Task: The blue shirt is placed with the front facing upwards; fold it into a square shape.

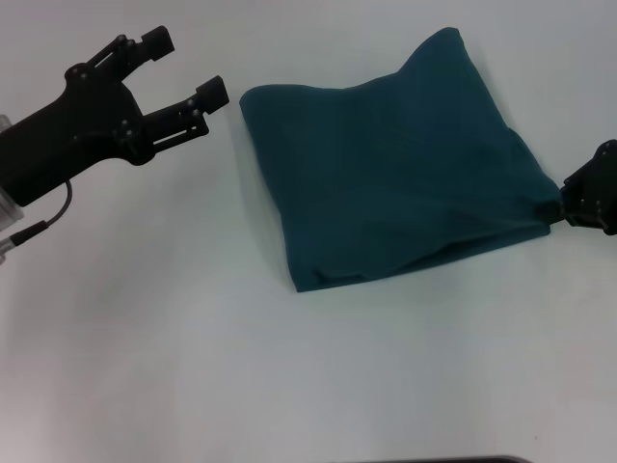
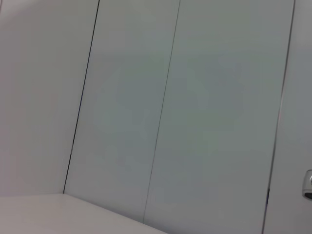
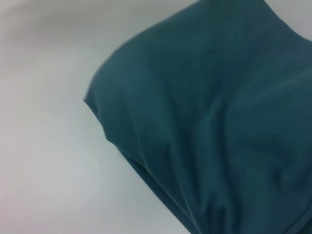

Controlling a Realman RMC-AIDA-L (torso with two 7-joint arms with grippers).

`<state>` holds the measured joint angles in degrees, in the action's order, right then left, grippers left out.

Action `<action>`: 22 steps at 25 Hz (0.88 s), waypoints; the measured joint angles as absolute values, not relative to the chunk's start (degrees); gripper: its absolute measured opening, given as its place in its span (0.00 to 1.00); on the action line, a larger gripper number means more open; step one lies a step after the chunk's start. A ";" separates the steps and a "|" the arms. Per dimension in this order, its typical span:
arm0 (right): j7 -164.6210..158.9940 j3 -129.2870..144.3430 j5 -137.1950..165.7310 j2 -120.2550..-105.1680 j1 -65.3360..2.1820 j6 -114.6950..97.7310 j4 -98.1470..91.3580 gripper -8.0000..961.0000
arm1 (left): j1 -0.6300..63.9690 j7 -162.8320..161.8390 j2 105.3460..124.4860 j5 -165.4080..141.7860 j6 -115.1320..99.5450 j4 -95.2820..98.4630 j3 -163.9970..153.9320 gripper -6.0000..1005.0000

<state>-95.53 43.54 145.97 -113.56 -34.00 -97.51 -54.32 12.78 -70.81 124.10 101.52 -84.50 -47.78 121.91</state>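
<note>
Here a white table [image 1: 145, 367] is seen filling nearly the whole head view, and most of its surface is bare. In the left wrist view only pale wall panels [image 2: 209, 107] with thin dark seams are shown, above a strip of the white surface.

The blue shirt [image 1: 386, 183] is found on the far right part of the table, folded into a rough four-sided bundle with layered edges along its near side. No lettering or collar is visible on the upturned face; only plain teal cloth is shown. One far corner is peaked upward, and the near right corner is drawn out to a point toward the right edge of the head view. In the right wrist view the cloth [image 3: 214, 122] is seen close up, with soft creases running toward the held end and a rounded fold corner lying on the table.

The left gripper [image 1: 185, 69] is held above the table to the left of the shirt, just clear of its left edge, with its two black fingers spread apart and nothing between them.

The right gripper [image 1: 569, 204] is seen only in part at the right edge, pinched closed on the drawn-out corner of the shirt.
</note>
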 joint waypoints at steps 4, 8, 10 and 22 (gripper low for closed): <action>-95.36 43.40 147.26 -113.48 -34.29 -95.68 -54.30 0.03 | 12.65 -70.81 124.10 101.52 -84.84 -47.94 121.90 0.95; -96.48 43.38 149.08 -113.15 -34.66 -94.76 -54.33 0.06 | 12.55 -70.78 124.10 101.37 -84.91 -48.25 121.87 0.95; -98.67 43.53 150.86 -113.45 -35.18 -94.53 -54.29 0.07 | 12.50 -70.77 124.10 101.35 -85.05 -48.32 121.84 0.95; -104.65 38.78 152.58 -112.99 -36.31 -102.27 -59.28 0.17 | 11.82 -70.53 124.02 101.22 -87.81 -48.68 122.39 0.95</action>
<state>-104.65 38.78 152.58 -112.99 -36.31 -102.27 -59.28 11.82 -70.53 124.02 101.22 -87.81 -48.68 122.39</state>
